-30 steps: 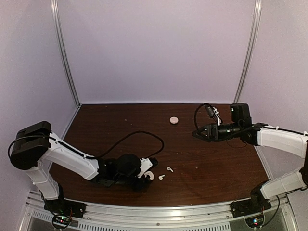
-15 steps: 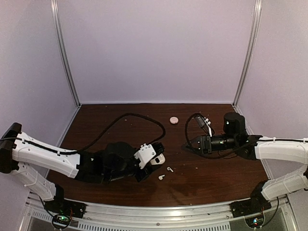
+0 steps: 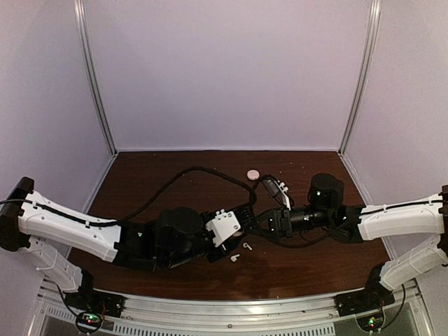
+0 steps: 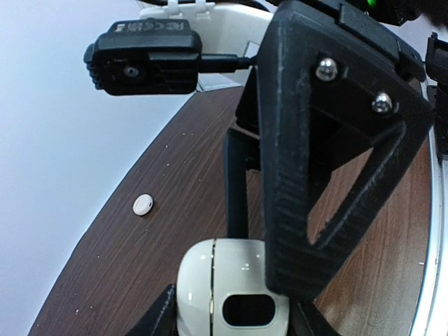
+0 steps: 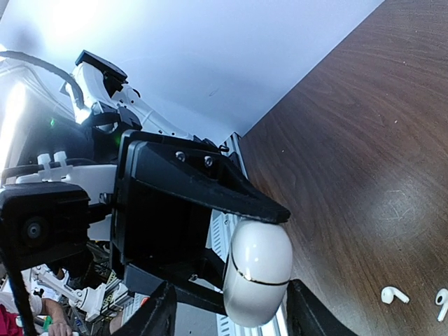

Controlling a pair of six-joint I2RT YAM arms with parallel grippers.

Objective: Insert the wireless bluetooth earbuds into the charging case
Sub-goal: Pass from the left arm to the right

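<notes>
My left gripper point(image 4: 234, 318) is shut on the white charging case point(image 4: 203, 280), its lid closed, held above the table. My right gripper point(image 5: 231, 311) has come up to it from the opposite side, jaws partly closed around the case point(image 5: 259, 259). One of its fingers point(image 4: 294, 210) lies against the case, and a gap shows on the other side. In the top view the two grippers meet at mid-table, left gripper point(image 3: 243, 215) against right gripper point(image 3: 257, 221), and the case is hidden between them. Two earbuds point(image 3: 246, 246) point(image 3: 234, 257) lie loose on the table just in front, also visible as earbuds point(image 5: 394, 295) point(image 5: 441, 299).
A flat pale pink disc point(image 3: 253, 174) lies further back on the brown table point(image 3: 315, 266); the same disc point(image 4: 143, 204) shows in the left wrist view. A black cable point(image 3: 189, 171) loops over the left arm. Pale walls with metal posts point(image 3: 94, 77) enclose the back and sides.
The left arm carried the case up and to the right, toward the middle. The right arm swung left to meet it, and its jaws narrowed around the case.
</notes>
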